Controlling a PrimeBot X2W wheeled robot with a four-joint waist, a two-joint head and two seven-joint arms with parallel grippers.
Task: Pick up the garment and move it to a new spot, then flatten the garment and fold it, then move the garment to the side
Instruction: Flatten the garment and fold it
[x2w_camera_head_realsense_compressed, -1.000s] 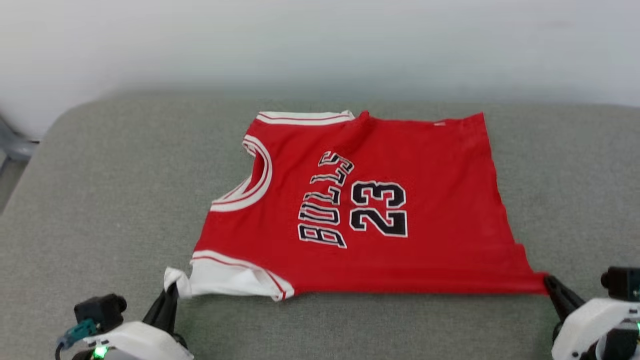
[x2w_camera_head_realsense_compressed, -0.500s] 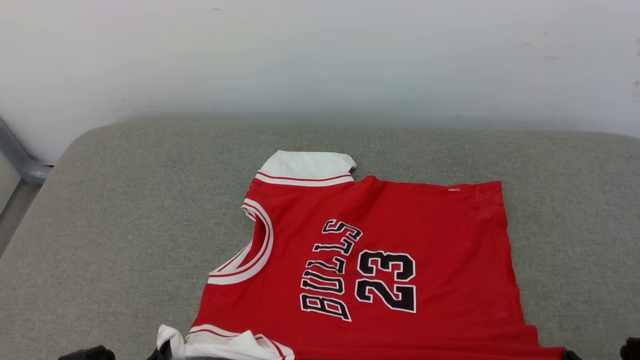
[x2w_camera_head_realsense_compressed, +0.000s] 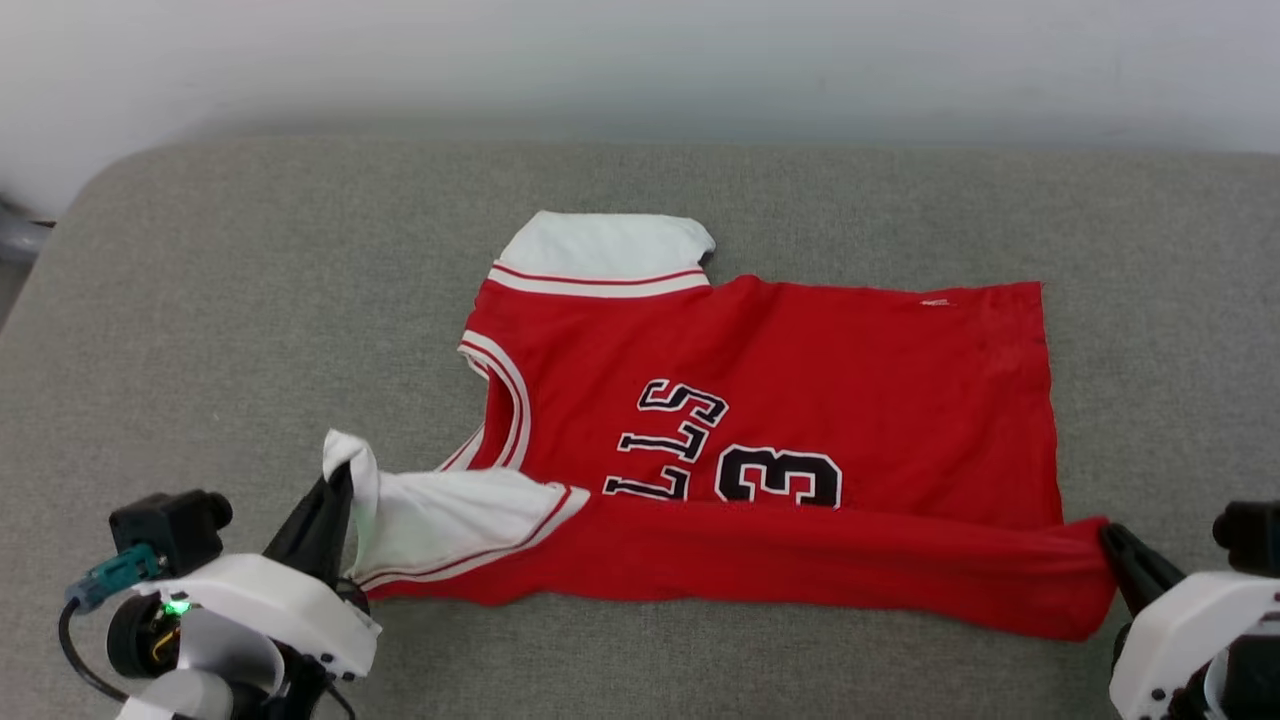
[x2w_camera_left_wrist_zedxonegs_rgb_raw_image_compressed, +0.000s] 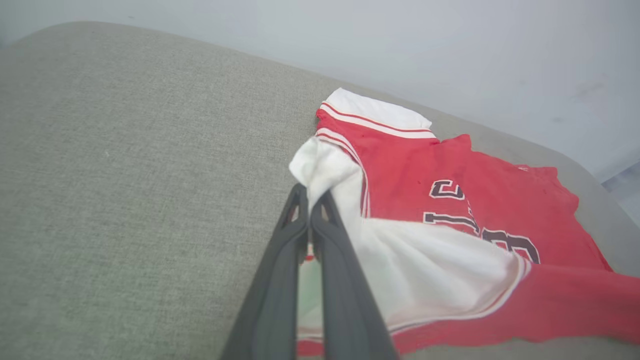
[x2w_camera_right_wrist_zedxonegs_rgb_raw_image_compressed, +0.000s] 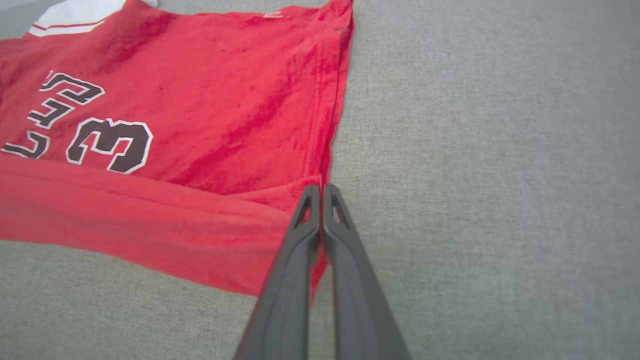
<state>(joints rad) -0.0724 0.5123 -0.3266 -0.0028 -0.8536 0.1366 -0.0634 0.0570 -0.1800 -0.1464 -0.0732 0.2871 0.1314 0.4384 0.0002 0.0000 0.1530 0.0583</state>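
The garment is a red jersey with white sleeves, lying across the grey cushion with its collar to the left. Its near edge is lifted and rolled over, hiding the lower part of the lettering and number. My left gripper is shut on the near white sleeve, pinching it at the tips. At the lower right, my right gripper is shut on the red hem corner. The far white sleeve lies flat at the back.
The grey cushion spreads wide on both sides of the garment. A pale wall runs behind its far edge. A grey metal frame piece shows past the cushion's left edge.
Both grippers have lifted the garment's near edge and carried it away from me, folding it over the lettering. The far sleeve has unfolded flat. The head camera also tilted meanwhile.
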